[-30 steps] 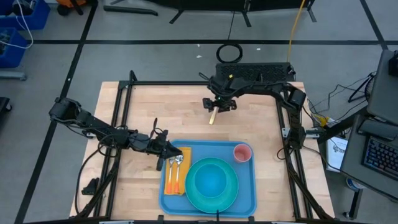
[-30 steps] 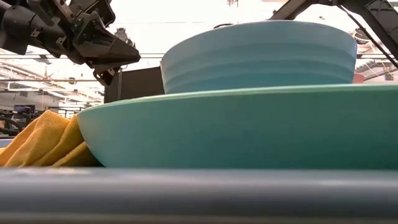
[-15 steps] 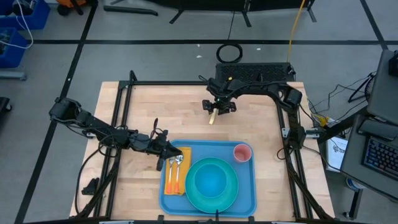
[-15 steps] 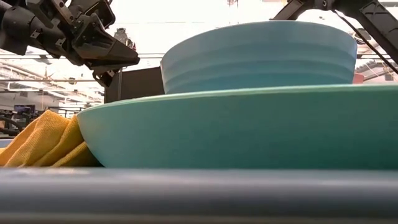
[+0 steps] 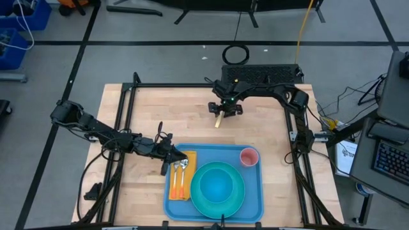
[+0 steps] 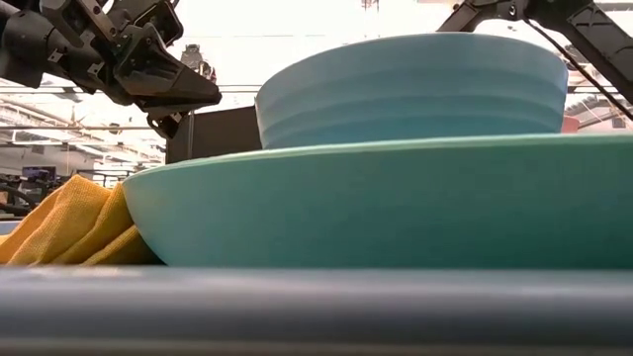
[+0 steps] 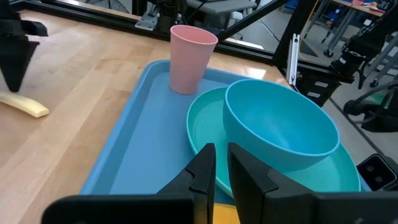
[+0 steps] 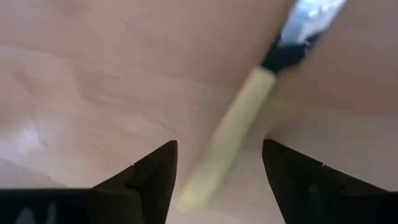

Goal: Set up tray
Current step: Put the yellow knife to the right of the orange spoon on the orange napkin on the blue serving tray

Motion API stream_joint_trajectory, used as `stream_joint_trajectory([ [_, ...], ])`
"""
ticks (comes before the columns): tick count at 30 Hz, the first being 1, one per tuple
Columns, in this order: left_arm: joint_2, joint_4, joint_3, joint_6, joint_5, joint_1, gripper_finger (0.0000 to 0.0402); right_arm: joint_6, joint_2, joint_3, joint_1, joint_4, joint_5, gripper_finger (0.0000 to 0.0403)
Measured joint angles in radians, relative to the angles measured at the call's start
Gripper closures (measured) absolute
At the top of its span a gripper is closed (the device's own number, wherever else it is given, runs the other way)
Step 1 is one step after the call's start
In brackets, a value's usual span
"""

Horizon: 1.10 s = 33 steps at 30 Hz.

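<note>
**One utensil short of a full tray**

Biggest first: the blue tray (image 5: 214,185) lies at the near edge of the wooden table (image 5: 160,115), long side to the front, so everything on it sits within reach of both arms. Most of its floor is taken by the turquoise plate (image 5: 218,189), with a lighter blue bowl (image 7: 280,127) nested on it (the stack saves room for the rest). At the tray's left end an orange-yellow napkin (image 5: 181,174) serves as a bed for two orange-handled utensils, a fork and spoon (image 5: 181,176), laid side by side with their metal heads pointing away from the front edge. The pink cup (image 5: 249,156) stands upright in the far right corner of the tray, apart from the plate.

Still off the tray, well apart from it near the table's far edge, lies a pale yellow-handled utensil, probably a knife (image 5: 218,119); its metal end shows in the right wrist view. The right gripper (image 5: 225,107) hangs directly over it, fingers spread wide to either side of the handle and holding nothing, a posture that suggests a pick is next.

The left gripper (image 5: 174,154) hovers over the tray's left edge by the napkin, its fingers nearly together with only a narrow gap, and empty; it looks done with the cutlery.
</note>
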Motion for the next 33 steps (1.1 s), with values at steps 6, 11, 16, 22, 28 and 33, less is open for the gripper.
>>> stream_joint_trajectory([
  [6, 0.0, -0.001, 0.0, -0.001, 0.001, 0.0, 0.0357, 0.005, 0.036, 0.004, 0.008, 0.012, -0.035, 0.0201],
  [11, 0.0, -0.009, 0.0, 0.0, 0.0, 0.0, 0.0357, -0.003, 0.039, 0.004, 0.004, 0.01, -0.033, 0.0215],
  [16, 0.0, -0.014, 0.0, 0.001, 0.0, 0.0, 0.0357, -0.005, 0.041, 0.002, -0.001, 0.01, -0.038, 0.0232],
  [22, 0.0, -0.016, 0.0, 0.007, 0.0, 0.0, 0.0357, -0.02, 0.042, 0.001, 0.001, 0.01, -0.033, 0.0261],
  [28, 0.0, -0.017, 0.0, 0.007, 0.0, 0.0, 0.0357, -0.026, 0.044, 0.0, 0.001, 0.037, -0.033, 0.0304],
  [33, 0.0, -0.022, 0.0, 0.006, 0.0, 0.0, 0.0357, -0.03, 0.045, 0.0, 0.001, 0.048, -0.033, 0.0342],
])
